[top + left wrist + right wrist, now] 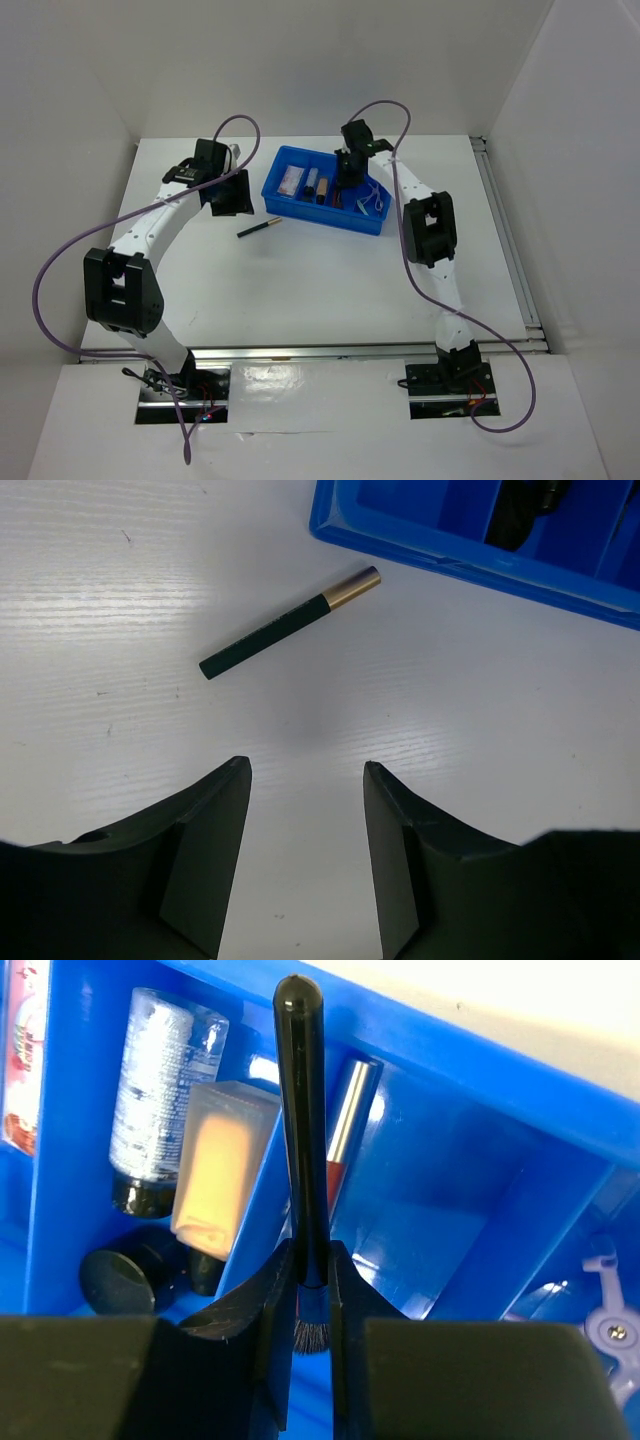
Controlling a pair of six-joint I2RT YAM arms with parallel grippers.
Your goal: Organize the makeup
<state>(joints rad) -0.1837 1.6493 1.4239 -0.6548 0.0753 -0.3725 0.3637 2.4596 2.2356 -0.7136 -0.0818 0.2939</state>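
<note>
My right gripper is shut on a black brush, bristles between the fingers, held over the blue tray. In the tray lie a grey cylinder, a beige black-tipped tube, a black round pot, a metallic pencil with a red end, a pinkish packet and pale lilac tools. A black pencil with a gold end lies on the table, just left of the tray in the top view. My left gripper is open and empty, short of it.
White walls close in the table at the back and both sides. A metal rail runs along the right edge and the near edge. Purple cables loop from both arms.
</note>
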